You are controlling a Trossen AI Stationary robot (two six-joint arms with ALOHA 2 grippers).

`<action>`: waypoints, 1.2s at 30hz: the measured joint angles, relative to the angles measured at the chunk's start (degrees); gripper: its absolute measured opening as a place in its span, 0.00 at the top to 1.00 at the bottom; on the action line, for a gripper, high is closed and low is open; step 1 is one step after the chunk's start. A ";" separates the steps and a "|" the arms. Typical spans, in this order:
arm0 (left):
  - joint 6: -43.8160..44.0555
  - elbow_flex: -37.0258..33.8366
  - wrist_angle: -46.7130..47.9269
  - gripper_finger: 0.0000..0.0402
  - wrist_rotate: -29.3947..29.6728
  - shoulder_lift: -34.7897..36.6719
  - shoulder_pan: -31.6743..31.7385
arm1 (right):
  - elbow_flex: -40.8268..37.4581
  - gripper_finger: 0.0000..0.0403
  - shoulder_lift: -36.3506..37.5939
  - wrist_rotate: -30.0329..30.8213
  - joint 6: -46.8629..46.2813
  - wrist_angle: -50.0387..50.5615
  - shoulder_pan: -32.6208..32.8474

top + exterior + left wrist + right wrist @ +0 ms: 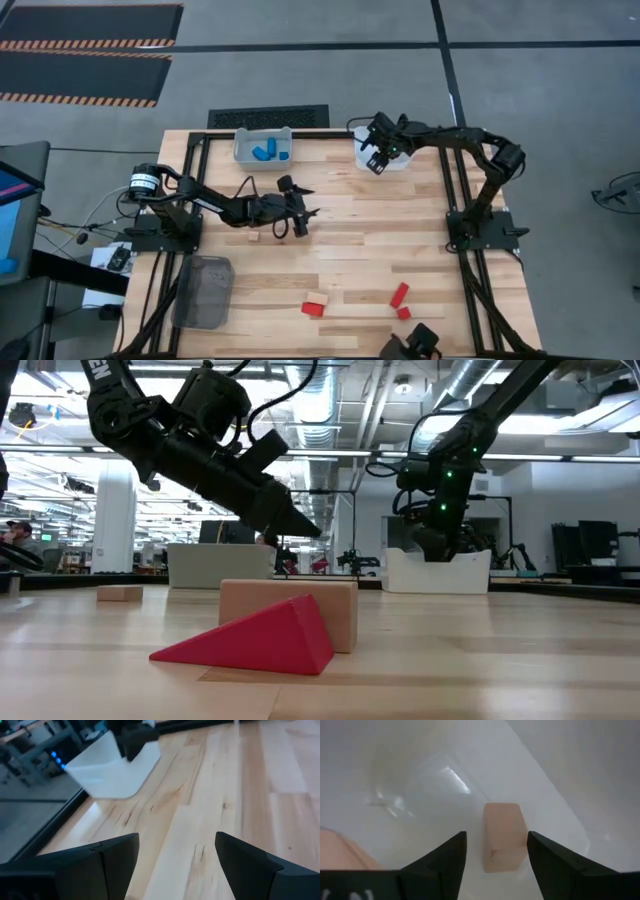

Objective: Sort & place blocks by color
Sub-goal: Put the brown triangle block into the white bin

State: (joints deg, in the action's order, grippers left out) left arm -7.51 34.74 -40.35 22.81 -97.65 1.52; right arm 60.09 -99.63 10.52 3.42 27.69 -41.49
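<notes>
My right gripper is open and points down into the white bin. A tan cuboid block lies on the bin floor just beyond its fingertips, and part of another tan piece shows beside it. My left gripper is open above bare table at mid-table. Blue blocks lie in the grey bin. A small tan block lies near the left gripper. Near the front edge are a red wedge against a tan block and two red blocks.
A dark mesh bin sits at the table's near left corner. A dark object stands at the near edge. There is bare wood between the left gripper and the red blocks. The black frame rails run along the table's left and right sides.
</notes>
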 joint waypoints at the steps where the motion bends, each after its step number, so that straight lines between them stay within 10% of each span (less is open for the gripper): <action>1: 0.73 0.00 0.74 0.37 0.75 0.00 -0.05 | 0.03 0.43 0.00 -0.01 0.00 -0.10 0.33; 18: 9.83 -8.44 2.41 0.37 19.08 9.41 -7.96 | 0.12 0.45 12.49 -8.36 -6.08 -7.51 5.67; 36: 10.95 -21.01 1.73 0.37 35.36 34.88 -21.37 | 0.07 0.48 5.09 -9.16 -14.62 -31.41 33.01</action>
State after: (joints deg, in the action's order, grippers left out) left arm 3.44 13.73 -38.63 58.17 -62.76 -19.85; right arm 60.16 -94.54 1.36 -11.20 -3.72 -8.49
